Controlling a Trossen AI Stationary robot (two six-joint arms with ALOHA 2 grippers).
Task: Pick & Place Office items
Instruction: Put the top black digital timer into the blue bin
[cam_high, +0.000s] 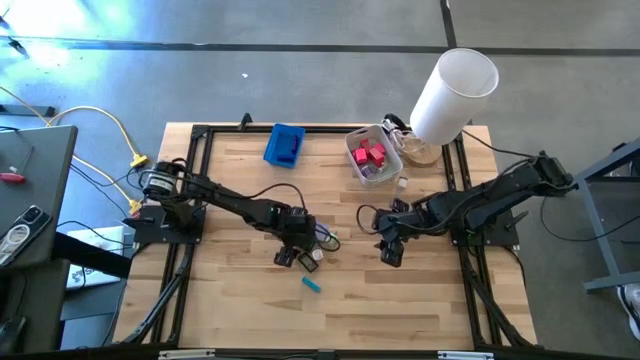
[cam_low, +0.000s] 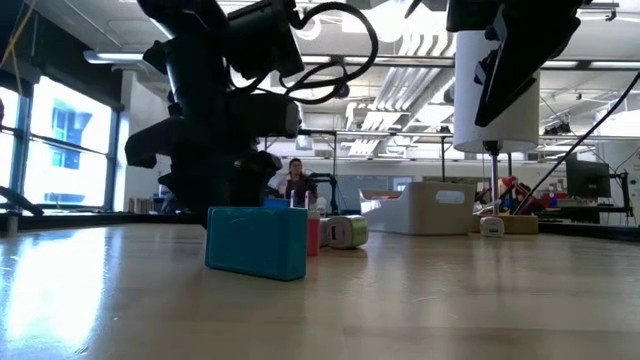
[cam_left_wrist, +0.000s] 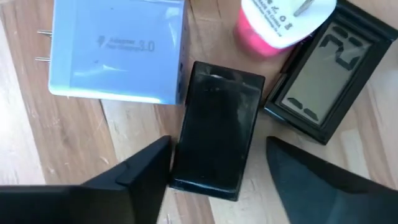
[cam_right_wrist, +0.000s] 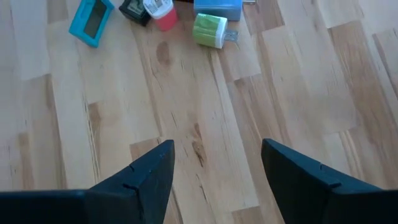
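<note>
While both arms reach over the wooden worktop (cam_high: 420, 300), the items stand as follows:

Left gripper (cam_left_wrist: 217, 180): low over the small cluster near the worktop's middle, fingers (cam_left_wrist: 140, 171) apart, one on either side of a black block (cam_left_wrist: 217, 130) lying flat on the wood; contact with it cannot be told.

Cluster beside the black block: a pale blue charger (cam_left_wrist: 118, 50) with two metal prongs, just next to it; a black-framed small display (cam_left_wrist: 326, 74) lying tilted; a pink-and-white plug piece (cam_left_wrist: 273, 25) overlapping the display's corner.

Right gripper (cam_right_wrist: 217, 168): near the middle, well apart from the cluster, fingers spread and empty over bare wood.

Green-and-white plug (cam_right_wrist: 210, 30): on the worktop at the cluster's edge, toward the right arm.

Teal piece (cam_high: 312, 285): lying alone, nearer the front edge than the cluster.

Blue tray (cam_high: 285, 145): far side, left of centre.

Translucent bin (cam_high: 372, 155): far side, right of centre, holding red and pink pieces (cam_high: 370, 155).

White cylinder (cam_high: 452, 95): at the far right corner
</note>
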